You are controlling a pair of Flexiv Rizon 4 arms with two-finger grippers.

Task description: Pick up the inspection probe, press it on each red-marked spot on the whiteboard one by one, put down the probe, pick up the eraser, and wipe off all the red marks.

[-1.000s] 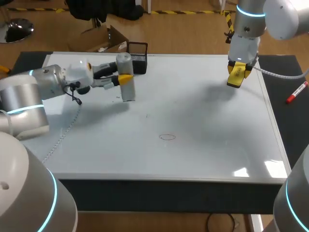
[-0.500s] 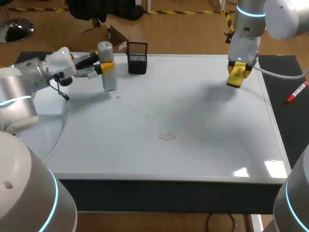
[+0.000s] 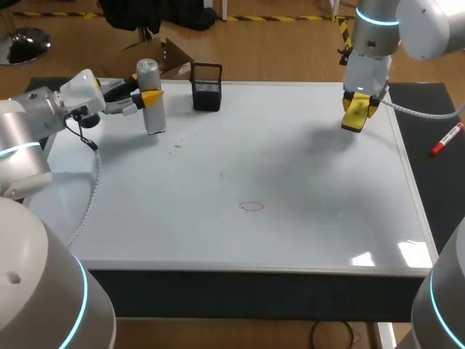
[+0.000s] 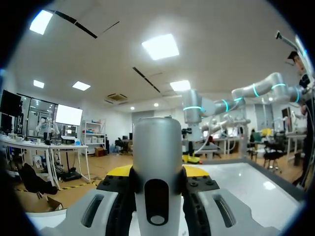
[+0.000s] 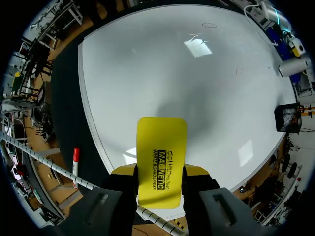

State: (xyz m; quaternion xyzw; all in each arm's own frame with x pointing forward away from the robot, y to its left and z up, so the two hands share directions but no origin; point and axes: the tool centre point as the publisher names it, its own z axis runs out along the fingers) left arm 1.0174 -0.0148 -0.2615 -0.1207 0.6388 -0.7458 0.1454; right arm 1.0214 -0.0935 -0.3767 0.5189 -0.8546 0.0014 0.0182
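My left gripper (image 3: 150, 97) is shut on the grey cylindrical probe (image 3: 150, 93), which stands upright over the back left part of the whiteboard (image 3: 290, 167). In the left wrist view the probe (image 4: 157, 162) fills the gap between the fingers of my left gripper (image 4: 157, 173). My right gripper (image 3: 357, 109) hangs above the back right of the board, shut on the yellow eraser (image 3: 355, 115). The right wrist view shows that eraser (image 5: 161, 164) clamped in my right gripper (image 5: 160, 173), looking down on the whiteboard (image 5: 172, 73). I see no clear red marks, only a faint oval outline (image 3: 252, 206) near the middle.
A black mesh holder (image 3: 207, 87) stands at the board's back edge, just right of the probe. A red marker (image 3: 446, 139) lies on the dark mat beyond the board's right edge. A few small faint specks (image 3: 176, 146) dot the left half.
My left arm has carried the probe back and to the left, from beside the mesh holder toward the back left corner. The right arm and eraser have not moved.
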